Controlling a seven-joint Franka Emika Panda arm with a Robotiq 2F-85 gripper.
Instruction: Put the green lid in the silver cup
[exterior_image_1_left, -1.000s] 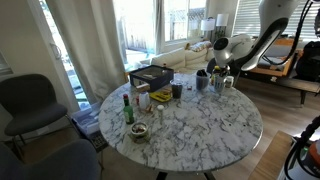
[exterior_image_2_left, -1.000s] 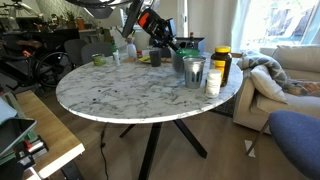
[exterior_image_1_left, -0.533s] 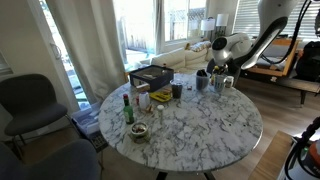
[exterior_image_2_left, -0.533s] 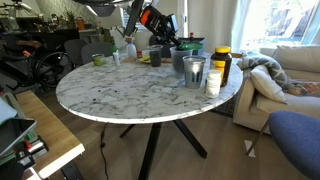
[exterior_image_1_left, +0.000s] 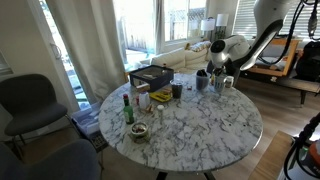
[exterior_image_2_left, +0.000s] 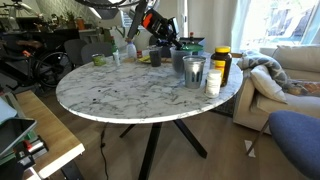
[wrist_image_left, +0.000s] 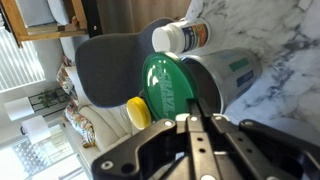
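In the wrist view my gripper (wrist_image_left: 190, 118) is shut on the edge of the green lid (wrist_image_left: 165, 85), a thin dark-green disc with white lettering. The lid hangs in the air beside the silver cup (wrist_image_left: 232, 68), which bears a small label and stands on the marble table. In both exterior views the gripper (exterior_image_1_left: 217, 62) (exterior_image_2_left: 166, 36) hovers above the cluster of cups at the table's far side. The silver cup (exterior_image_2_left: 193, 72) shows in an exterior view; the lid can be made out there too.
A white bottle (wrist_image_left: 180, 36) and a yellow-capped jar (wrist_image_left: 139, 112) stand close to the silver cup. A green glass bottle (exterior_image_1_left: 127, 108), a small bowl (exterior_image_1_left: 138, 131), a dark tray (exterior_image_1_left: 150, 75) and more cups (exterior_image_1_left: 228, 83) sit on the round marble table (exterior_image_1_left: 195, 125). Chairs and a sofa surround it.
The gripper has shifted only slightly above the cups, still holding the lid. Nothing else has moved.
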